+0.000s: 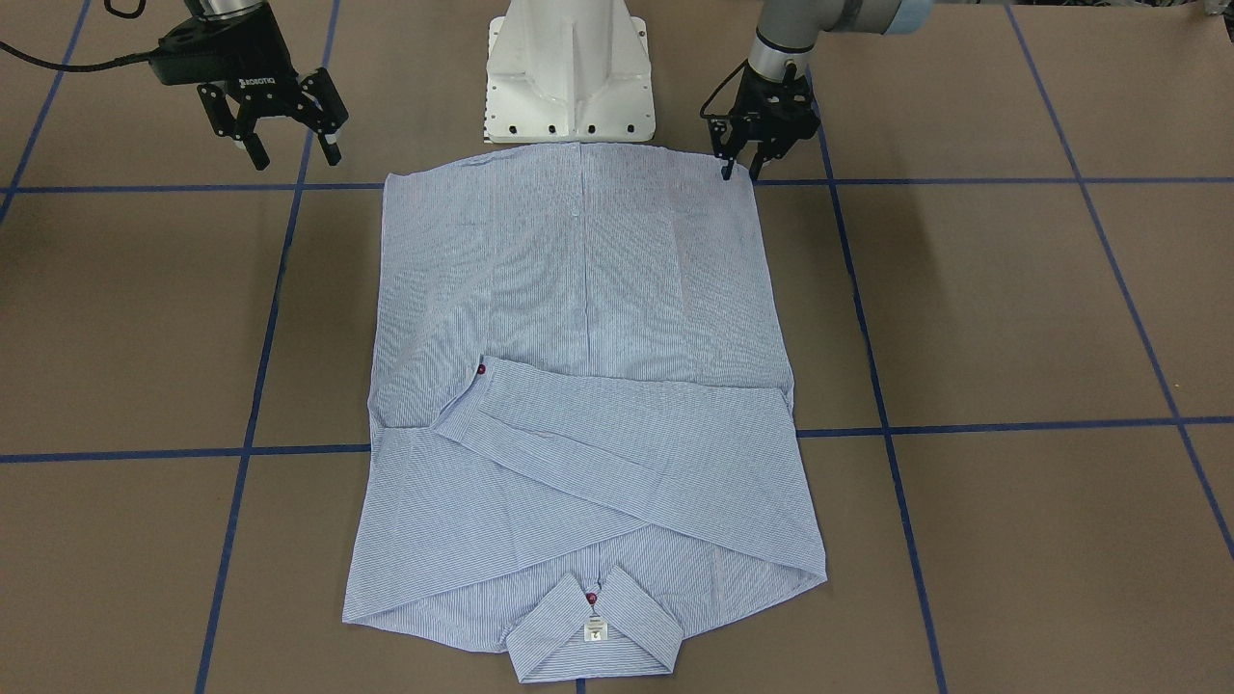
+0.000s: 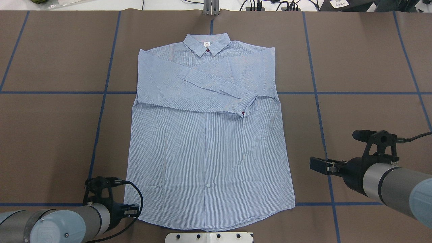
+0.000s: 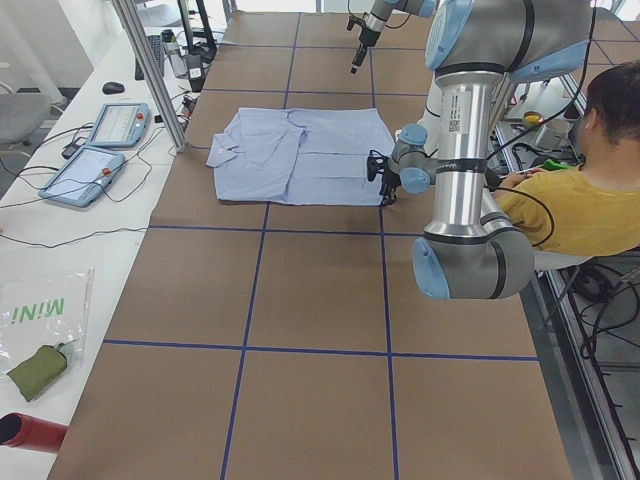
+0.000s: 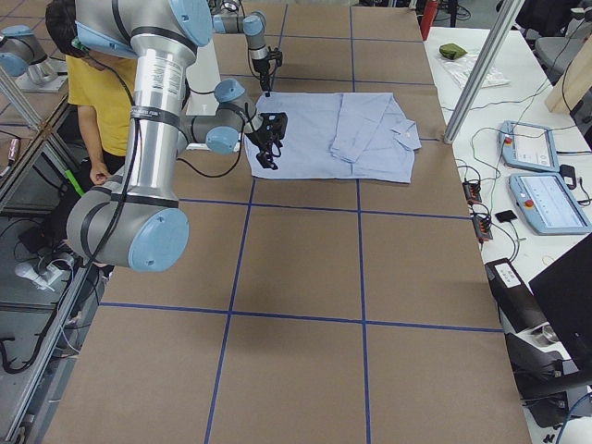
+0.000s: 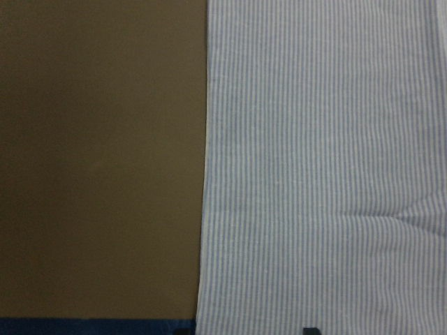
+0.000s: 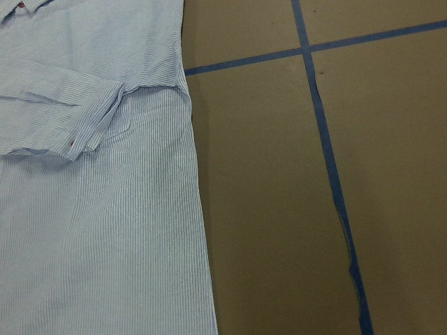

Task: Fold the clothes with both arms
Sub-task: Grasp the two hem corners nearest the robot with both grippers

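The light blue-and-white striped shirt (image 1: 578, 289) lies flat and front-up on the brown table, collar (image 2: 207, 44) away from the robot. Both sleeves are folded across the chest, and a cuff with a red button (image 2: 244, 113) lies on top. My left gripper (image 1: 739, 173) is half open and closing, its tips pointing down right at the hem corner nearest the base. The left wrist view shows the shirt's side edge (image 5: 207, 167) against bare table. Above the table, my right gripper (image 1: 294, 149) hangs open and holds nothing, off the shirt's opposite hem corner. The right wrist view shows the shirt's side (image 6: 98, 209) and the folded cuff.
The white pedestal base (image 1: 569, 77) stands just behind the hem. Blue tape lines (image 1: 964, 180) cross the brown table. A person in a yellow shirt (image 3: 585, 205) sits behind the robot. Tablets (image 3: 100, 150) and a metal post (image 3: 150, 70) stand past the collar end.
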You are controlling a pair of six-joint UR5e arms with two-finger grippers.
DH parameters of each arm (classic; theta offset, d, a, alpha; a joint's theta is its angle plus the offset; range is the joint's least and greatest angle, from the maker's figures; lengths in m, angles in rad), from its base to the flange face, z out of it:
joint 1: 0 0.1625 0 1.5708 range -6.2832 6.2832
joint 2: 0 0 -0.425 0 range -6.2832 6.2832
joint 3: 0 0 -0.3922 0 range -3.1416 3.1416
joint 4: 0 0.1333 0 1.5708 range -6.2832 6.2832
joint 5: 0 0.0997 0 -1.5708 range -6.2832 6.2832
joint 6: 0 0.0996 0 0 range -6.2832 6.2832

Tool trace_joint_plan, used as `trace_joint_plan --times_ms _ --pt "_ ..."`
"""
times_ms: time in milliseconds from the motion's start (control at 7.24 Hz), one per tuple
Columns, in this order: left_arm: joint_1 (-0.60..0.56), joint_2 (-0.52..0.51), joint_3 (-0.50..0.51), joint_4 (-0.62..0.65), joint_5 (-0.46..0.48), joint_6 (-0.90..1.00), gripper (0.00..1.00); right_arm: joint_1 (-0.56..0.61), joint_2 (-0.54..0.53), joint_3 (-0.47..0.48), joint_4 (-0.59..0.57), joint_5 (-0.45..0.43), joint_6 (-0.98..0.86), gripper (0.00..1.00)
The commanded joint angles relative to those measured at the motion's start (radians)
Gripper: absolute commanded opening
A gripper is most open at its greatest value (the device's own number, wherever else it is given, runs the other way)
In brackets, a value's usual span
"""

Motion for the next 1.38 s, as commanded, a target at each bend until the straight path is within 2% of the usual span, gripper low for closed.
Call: trace_joint_plan --times_ms 0,138,829,967,1243 --pt "0.010 0.002 -0.001 0.000 0.000 -0.008 0.26 0.000 0.000 0.000 0.000 0.000 0.000 1.00" --pt "0.010 0.002 -0.009 0.000 0.000 -0.008 0.00 0.000 0.000 0.000 0.000 0.000 0.000 1.00" --pt "-0.006 0.003 -0.087 0.000 -0.002 -0.007 0.00 -0.008 0.000 -0.018 0.009 0.002 0.026 1.00" --pt "-0.004 -0.006 -0.086 0.000 -0.003 -0.005 0.00 -0.035 -0.002 -0.020 0.011 -0.018 0.079 1.00" --pt "-0.004 -0.012 -0.087 -0.003 -0.002 -0.004 0.00 -0.098 -0.011 -0.055 0.090 -0.081 0.130 1.00"
